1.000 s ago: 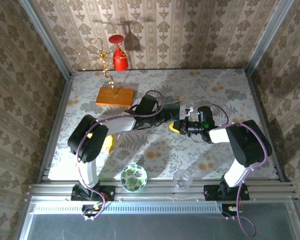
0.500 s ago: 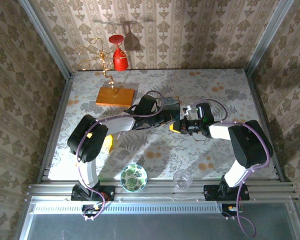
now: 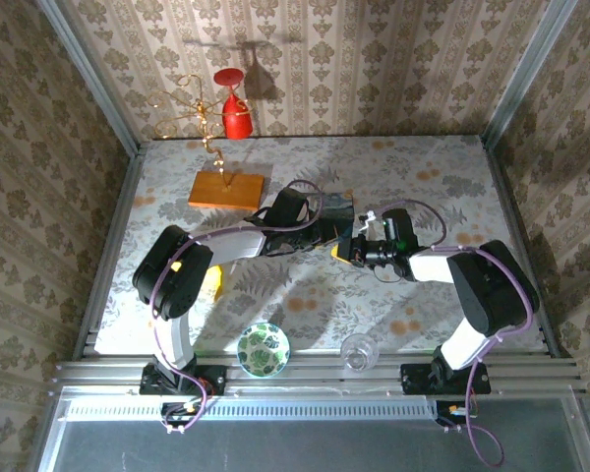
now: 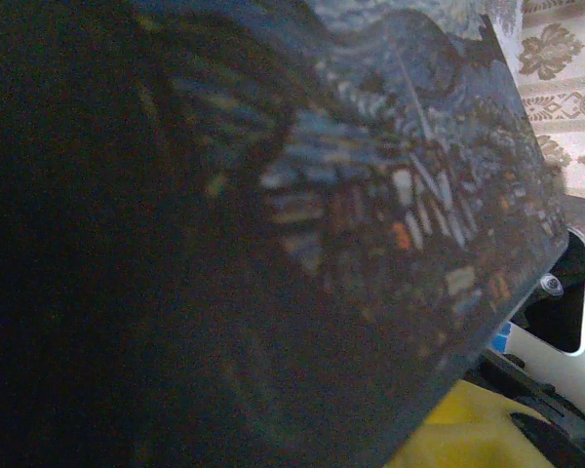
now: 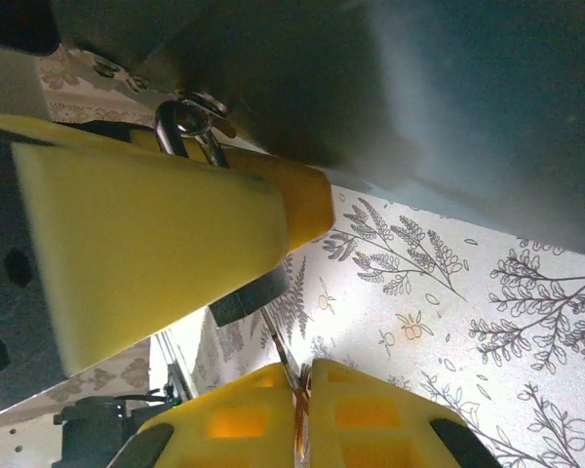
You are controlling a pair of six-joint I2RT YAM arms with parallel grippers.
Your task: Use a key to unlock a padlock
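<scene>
In the right wrist view my right gripper (image 5: 304, 369) is shut on the key (image 5: 285, 359), a thin metal blade running up from between its yellow fingers into the dark underside of the padlock (image 5: 249, 297). The padlock's silvery shackle (image 5: 180, 122) shows above a broad yellow finger (image 5: 156, 244) of my left gripper, which lies across the lock and grips it. The blue tin (image 5: 468, 88) looms right behind, and its painted side (image 4: 370, 195) sits close in front of the left wrist camera. From above, the left gripper (image 3: 326, 236) and right gripper (image 3: 346, 252) meet beside the tin (image 3: 337, 207).
A wooden base with a gold wire stand (image 3: 226, 189) sits at the back left, with a red glass hanging upside down from it. A patterned bowl (image 3: 264, 349) and a clear glass (image 3: 356, 352) stand near the front edge. A yellow object (image 3: 213, 280) lies by the left arm.
My right wrist has turned and edged slightly toward the left gripper and tin. The left arm has stayed put.
</scene>
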